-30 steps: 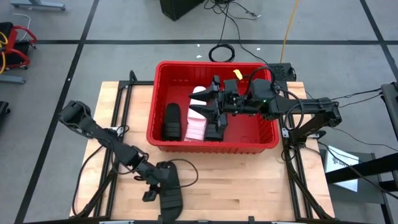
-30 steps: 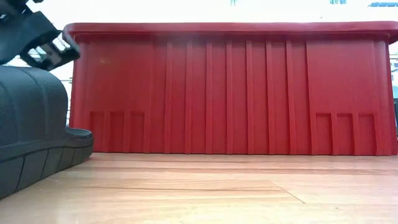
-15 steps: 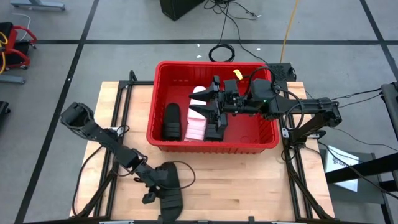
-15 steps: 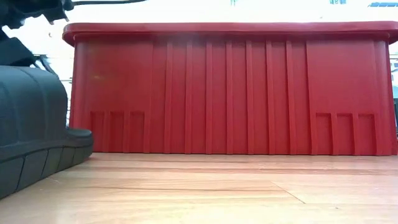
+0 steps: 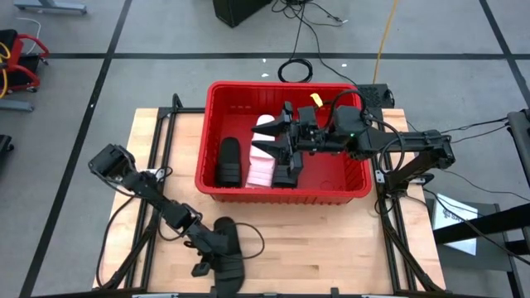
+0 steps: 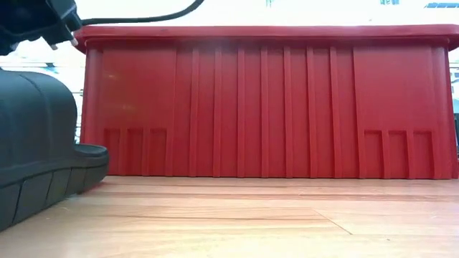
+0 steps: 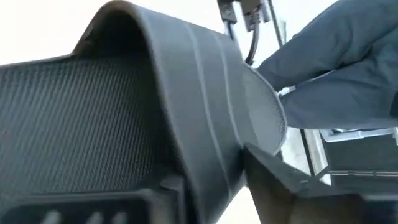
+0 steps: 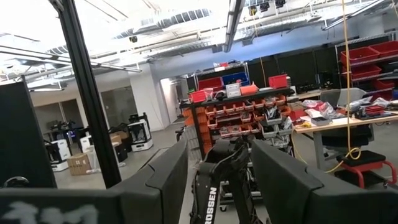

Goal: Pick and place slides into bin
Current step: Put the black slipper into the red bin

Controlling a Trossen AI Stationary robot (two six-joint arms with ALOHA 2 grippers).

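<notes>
A black slide [image 5: 232, 261] lies sole down on the wooden table near its near edge, left of the middle; the low view shows its ribbed strap [image 6: 36, 136] close up. My left gripper [image 5: 217, 244] is down at this slide, shut on its strap. The red bin [image 5: 281, 195] stands at the table's far middle and holds a black slide [image 5: 228, 161] and pale pink slides [image 5: 263, 165]. My right gripper [image 5: 273, 142] hovers open above the bin's inside with nothing between its fingers [image 8: 155, 180]. My left gripper [image 7: 214, 180] has the black slide's strap by its edge [image 7: 217, 143]. One finger [image 7: 112, 205] is under the strap's arch, the other [image 7: 280, 186] outside it. The fingers slant down from the table's left. The slide's sole rests on the table.
The bin's red wall [image 6: 265, 107] fills the low view beyond bare wood. Metal frame rails run along the table's left [image 5: 157, 165] and right [image 5: 389, 223] sides. Cables lie on the floor beyond the far edge.
My left gripper has come down toward the table's near edge and tipped more steeply, onto the black slide's strap. In the low view the gripper still shows above the strap. The slide has stayed where it lay.
</notes>
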